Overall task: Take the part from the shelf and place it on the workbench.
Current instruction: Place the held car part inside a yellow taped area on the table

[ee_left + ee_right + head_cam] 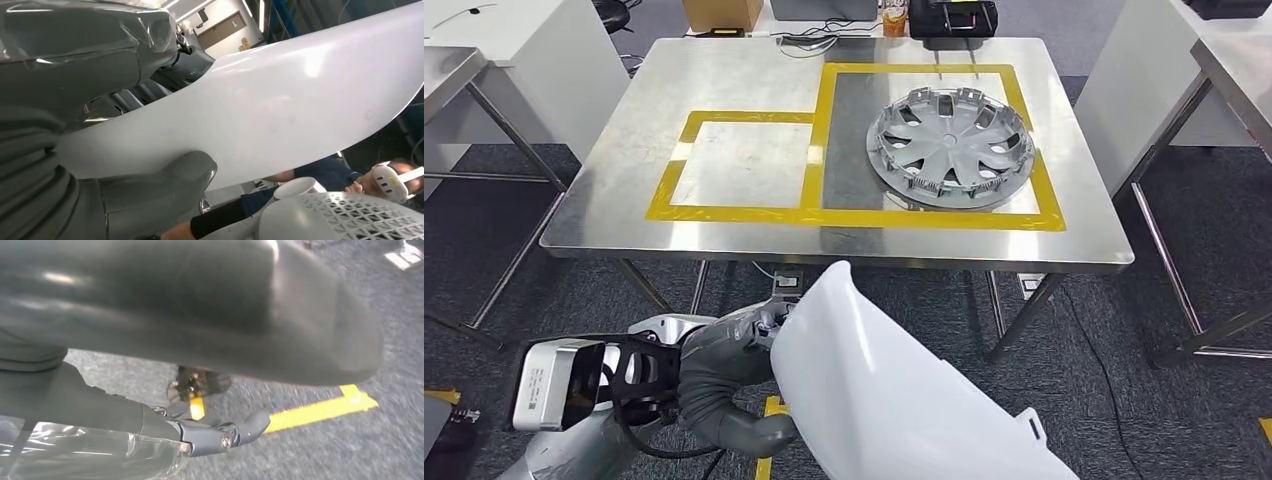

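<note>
Left hand (739, 365) of mine grips the white part (894, 390); right hand (200, 432) is empty, workbench (754, 75) ahead.

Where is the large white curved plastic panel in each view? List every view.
Head view: large white curved plastic panel, bottom centre.
Left wrist view: sweeping across the middle.
Right wrist view: not in view.
Shared landmark: left hand gripping its edge, thumb.
</note>
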`<state>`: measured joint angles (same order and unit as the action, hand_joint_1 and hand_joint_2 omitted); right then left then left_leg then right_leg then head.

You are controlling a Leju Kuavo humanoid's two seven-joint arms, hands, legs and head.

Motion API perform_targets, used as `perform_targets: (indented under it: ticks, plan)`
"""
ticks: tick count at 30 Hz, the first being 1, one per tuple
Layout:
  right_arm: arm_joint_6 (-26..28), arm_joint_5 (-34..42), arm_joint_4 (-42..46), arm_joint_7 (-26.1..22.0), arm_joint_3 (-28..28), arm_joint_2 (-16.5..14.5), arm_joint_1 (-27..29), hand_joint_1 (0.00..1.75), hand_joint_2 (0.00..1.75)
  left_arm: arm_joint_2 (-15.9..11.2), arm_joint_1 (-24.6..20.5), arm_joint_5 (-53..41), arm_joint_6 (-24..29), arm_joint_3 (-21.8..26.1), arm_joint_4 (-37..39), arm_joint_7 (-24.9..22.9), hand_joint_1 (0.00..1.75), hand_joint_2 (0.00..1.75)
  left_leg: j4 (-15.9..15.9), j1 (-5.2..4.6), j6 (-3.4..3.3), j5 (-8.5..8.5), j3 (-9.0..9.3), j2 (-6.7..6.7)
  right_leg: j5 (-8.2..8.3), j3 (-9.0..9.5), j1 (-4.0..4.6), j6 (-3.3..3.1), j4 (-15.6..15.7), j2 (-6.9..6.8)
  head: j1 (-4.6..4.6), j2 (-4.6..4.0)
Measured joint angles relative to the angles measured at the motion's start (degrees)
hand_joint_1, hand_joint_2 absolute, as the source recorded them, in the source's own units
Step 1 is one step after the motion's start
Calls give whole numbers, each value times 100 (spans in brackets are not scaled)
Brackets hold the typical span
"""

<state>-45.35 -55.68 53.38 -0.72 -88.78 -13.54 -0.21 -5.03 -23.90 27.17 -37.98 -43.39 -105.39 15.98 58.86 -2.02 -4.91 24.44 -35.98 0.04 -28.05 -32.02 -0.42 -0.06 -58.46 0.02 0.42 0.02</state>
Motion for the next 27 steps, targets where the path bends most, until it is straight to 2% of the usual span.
perform_targets:
  ticks: [2, 3, 5, 6, 7, 8, 9, 10, 11, 12, 13, 15, 17, 18, 19, 21, 22, 23, 24, 26, 27]
  plan:
    - [0, 0, -3, -4, 1, -3, -11, 0, 0, 5, 4, 1, -5, 9, -14, 0, 175, 175, -205, 34, 12, -51, 167, -3, -21, 6, 8, 29, -36, -10, 6, 0]
    - [1, 1, -4, -5, 0, 2, -16, 0, 0, 11, 0, 3, -8, 12, -20, 1, 175, 175, -311, 59, 19, -79, 261, 2, -77, -68, 13, 35, -190, -6, 11, 0]
    - [4, 1, -5, -7, -3, 28, -13, 0, 0, 20, 1, 3, -11, 10, -21, -1, 175, 175, -401, 90, 38, -89, 353, 7, -286, -444, -16, 44, -828, 1, 21, 0]
    - [5, 1, -5, -8, -3, 43, -10, 0, 0, 21, 7, 1, -13, 7, -21, -3, 175, 175, -401, 97, 54, -74, 363, 0, -380, -680, -39, 68, -1184, 1, 23, 0]
    - [6, 1, -5, -8, -3, 55, -4, 0, 0, 21, 19, -1, -16, 3, -20, -5, 175, 175, -397, 109, 77, -51, 374, -12, -404, -862, -69, 116, -1408, 0, 23, 0]
    - [4, 1, -5, -9, -3, 61, 2, 0, 0, 20, 26, -2, -20, -1, -20, -5, 175, 175, -386, 127, 109, -21, 391, -26, -335, -942, -105, 193, -1433, -1, 22, 0]
    - [3, 2, -5, -9, -3, 63, 7, 0, 0, 21, 30, -1, -22, -3, -20, -5, 175, 175, -361, 157, 152, 20, 414, -38, -171, -899, -144, 293, -1225, -4, 23, 0]
    - [1, 4, -5, -9, -3, 63, 9, 0, 0, 21, 32, -1, -26, -5, -20, -5, 175, 175, -313, 187, 205, 78, 438, -46, 48, -756, -189, 402, -841, -8, 25, 0]
    - [0, 8, -7, -10, -3, 56, 6, 0, 0, 21, 33, -2, -28, -6, -19, -4, 175, 175, -247, 203, 264, 150, 446, -51, 221, -599, -212, 475, -490, -12, 33, 0]
    - [-1, 13, -5, -11, -4, 51, 3, 0, 0, 22, 33, -4, -31, -6, -19, -6, 175, 175, -166, 214, 318, 228, 442, -52, 330, -474, -226, 474, -223, -5, 41, 0]
    - [-1, 18, -3, -13, -4, 45, 2, 0, 0, 22, 34, -6, -34, -5, -19, -4, 175, 175, -102, 214, 360, 293, 434, -52, 362, -406, -226, 423, -94, 2, 47, 0]
    - [-1, 23, 4, -15, -3, 38, 0, 0, 0, 25, 35, -11, -37, -1, -19, -2, 175, 175, -48, 224, 399, 371, 434, -49, 309, -381, -205, 260, -90, 24, 43, 0]
    - [0, 22, 4, -16, -2, 29, 4, 0, 0, 25, 37, -15, -37, 1, -20, 2, 175, 175, 18, 252, 433, 441, 429, -41, 267, -336, -202, 171, -93, 35, 29, 0]
    - [-1, 23, 6, -17, -1, 27, 6, 0, 0, 25, 36, -17, -37, 4, -20, 4, 175, 175, 190, 263, 458, 529, 355, -37, 245, -305, -206, 132, -91, 39, 25, 0]
    - [-1, 23, 7, -18, -1, 24, 6, 0, 0, 24, 36, -18, -38, 8, -21, 7, 175, 175, 479, 268, 483, 650, 206, -32, 225, -277, -205, 97, -89, 41, 19, 0]
    - [-2, 23, 8, -20, -2, 25, 5, 0, 0, 19, 44, -19, -38, 16, -21, 11, 175, 175, 1288, 269, 507, 906, -286, -25, 181, -241, -189, 57, -92, 40, 13, 0]
    - [-2, 21, 8, -20, -3, 24, 8, 0, 0, 16, 53, -20, -38, 19, -20, 11, 175, 175, 1576, 268, 500, 941, -506, -23, 159, -223, -177, 48, -93, 42, 11, 0]
    - [-2, 19, 8, -20, -3, 23, 11, 0, 0, 14, 62, -23, -38, 21, -20, 11, 175, 175, 1676, 264, 479, 870, -637, -22, 134, -194, -161, 43, -92, 46, 12, 0]
    - [-2, 16, 8, -20, -2, 23, 12, 0, 0, 14, 67, -25, -38, 26, -20, 11, 175, 175, 1527, 255, 437, 681, -640, -22, 107, -154, -142, 39, -89, 52, 11, 0]
    - [-4, 14, 8, -20, -1, 16, 10, 0, 0, 14, 70, -29, -38, 46, -22, 12, 175, 175, 766, 199, 288, 172, -383, -21, 50, -55, -112, 37, -77, 66, 15, 0]
    - [-7, 15, 8, -20, -1, 8, 8, 0, 0, 13, 69, -29, -38, 58, -24, 14, 175, 175, 405, 163, 210, 5, -237, -9, 25, -19, -95, 46, -65, 72, 21, 0]
